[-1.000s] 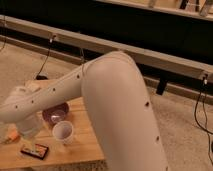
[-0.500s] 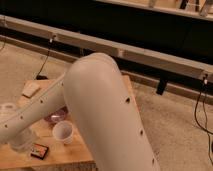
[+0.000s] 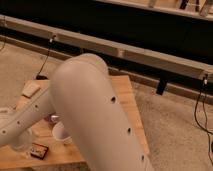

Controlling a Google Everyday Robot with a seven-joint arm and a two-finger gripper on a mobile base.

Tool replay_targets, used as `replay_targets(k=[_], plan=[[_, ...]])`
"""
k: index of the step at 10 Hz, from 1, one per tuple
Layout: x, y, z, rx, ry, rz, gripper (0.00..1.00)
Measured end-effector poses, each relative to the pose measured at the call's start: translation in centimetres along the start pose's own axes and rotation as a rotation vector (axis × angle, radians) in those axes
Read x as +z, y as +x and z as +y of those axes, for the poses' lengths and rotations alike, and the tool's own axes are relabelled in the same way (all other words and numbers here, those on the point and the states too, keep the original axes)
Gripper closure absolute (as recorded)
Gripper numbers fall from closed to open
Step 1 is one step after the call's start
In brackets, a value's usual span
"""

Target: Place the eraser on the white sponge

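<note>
Gripper [image 3: 22, 144], fingers spread and holding nothing that I can make out, hangs low over the front left corner of the wooden table [image 3: 125, 95]. It sits at the end of the white arm [image 3: 95, 115] that fills the middle of my view. Just to its right lies the eraser [image 3: 38, 150], a flat black block with an orange-red and pale label, on the tabletop near the front edge; whether the two touch I cannot tell. A white cup [image 3: 61, 133] stands upright just beyond the eraser, with a small purplish object [image 3: 53, 119] behind it, mostly hidden by the arm. The white sponge [image 3: 31, 90] lies well apart, at the table's far left corner. Beyond, a black cable [image 3: 46, 57] drops from a pale rail [image 3: 150, 59] to the carpeted floor [image 3: 175, 120].
</note>
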Motion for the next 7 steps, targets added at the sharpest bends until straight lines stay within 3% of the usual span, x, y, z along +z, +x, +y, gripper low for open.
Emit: replay_targets(k=[3, 7], plan=[[1.6, 0.2, -0.1, 0.036, 0.017, 0.011, 0.35], [2.8, 0.6, 0.9, 0.018, -0.012, 0.031, 0.35]])
